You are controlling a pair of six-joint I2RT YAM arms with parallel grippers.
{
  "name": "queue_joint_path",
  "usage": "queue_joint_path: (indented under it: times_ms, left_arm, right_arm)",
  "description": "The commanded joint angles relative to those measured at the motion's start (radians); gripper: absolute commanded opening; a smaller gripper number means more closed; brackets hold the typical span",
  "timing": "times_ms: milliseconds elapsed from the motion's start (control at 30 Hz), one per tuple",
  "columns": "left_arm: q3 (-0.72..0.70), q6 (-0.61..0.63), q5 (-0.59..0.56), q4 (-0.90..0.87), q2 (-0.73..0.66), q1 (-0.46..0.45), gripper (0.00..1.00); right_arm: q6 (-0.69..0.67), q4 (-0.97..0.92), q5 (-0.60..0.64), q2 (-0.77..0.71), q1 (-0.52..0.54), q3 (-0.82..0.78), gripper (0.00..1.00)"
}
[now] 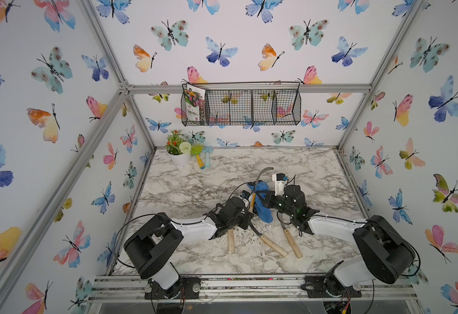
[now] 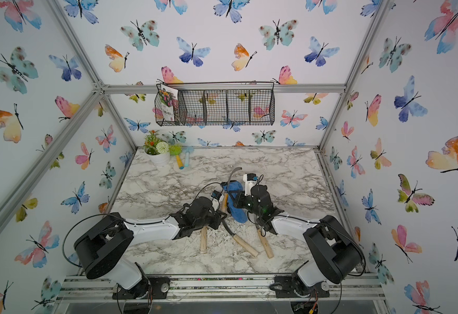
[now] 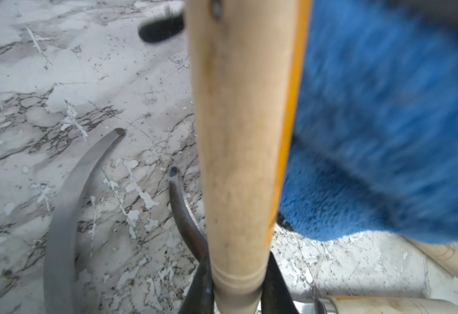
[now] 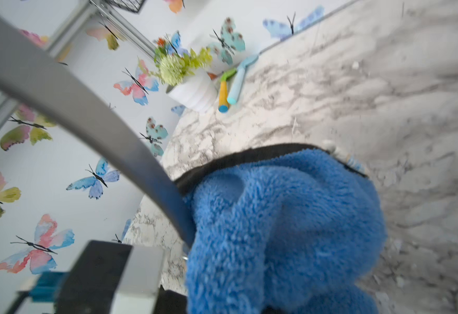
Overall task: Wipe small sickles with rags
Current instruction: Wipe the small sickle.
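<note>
Left gripper (image 3: 237, 288) is clamped on the pale wood handle of sickle #1 (image 1: 253, 201), approx mid-table, a bit toward the front edge. Handle stands near upright w/ the grey blade curving up & toward the back edge. Left wrist view shows the black fingers (image 3: 276, 288) pinching the handle's butt end from both sides.

Right gripper (image 1: 265, 199) is closed on the blue rag (image 1: 266, 214), which bunches round it in a fluffy lump; jaws mostly buried in cloth. Rag touches the blade's lower stretch just above the handle; in right wrist view the blade runs straight into the cloth. Can't tell if the rag's low end rests on the table (image 1: 312, 168).

Sickle #2 (image 1: 231, 242), sickle #3 (image 1: 272, 246) & sickle #4 (image 1: 293, 244) lie flat near the front edge, handles toward that edge, blades partly hidden under the wrists. #3 & #4 slant toward the front-right corner, near each other, handles apart.

Back-left corner: white flower pot (image 1: 181, 160) w/ two toy tools (image 1: 207, 159) just beside it. Wire basket (image 1: 263, 108) hangs on the back wall, seed packet (image 1: 194, 104) in its left-most compartment.
</note>
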Motion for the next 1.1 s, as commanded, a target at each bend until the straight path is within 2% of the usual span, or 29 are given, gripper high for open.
queue_joint_path:
  times_ms: [0,400,600,833,1067]
  left_arm:
    - [0.023,0.020,0.010,0.098,-0.015,-0.009,0.00]
    - [0.015,0.018,0.011,0.101,-0.024,-0.008,0.00]
    - [0.008,0.018,0.003,0.105,-0.035,-0.009,0.00]
    - [0.003,0.015,-0.002,0.110,-0.040,-0.009,0.00]
    - [0.007,0.017,-0.003,0.107,-0.034,-0.008,0.00]
  right_arm:
    - [0.020,-0.005,-0.057,0.023,0.023,-0.016,0.02]
    - [-0.072,-0.226,0.087,-0.184,0.022,0.127,0.02]
    - [-0.047,-0.224,0.021,-0.073,0.026,0.135,0.02]
    - [-0.014,-0.141,0.016,0.059,0.082,0.096,0.02]
    - [-0.042,-0.183,0.045,-0.052,0.083,0.119,0.02]
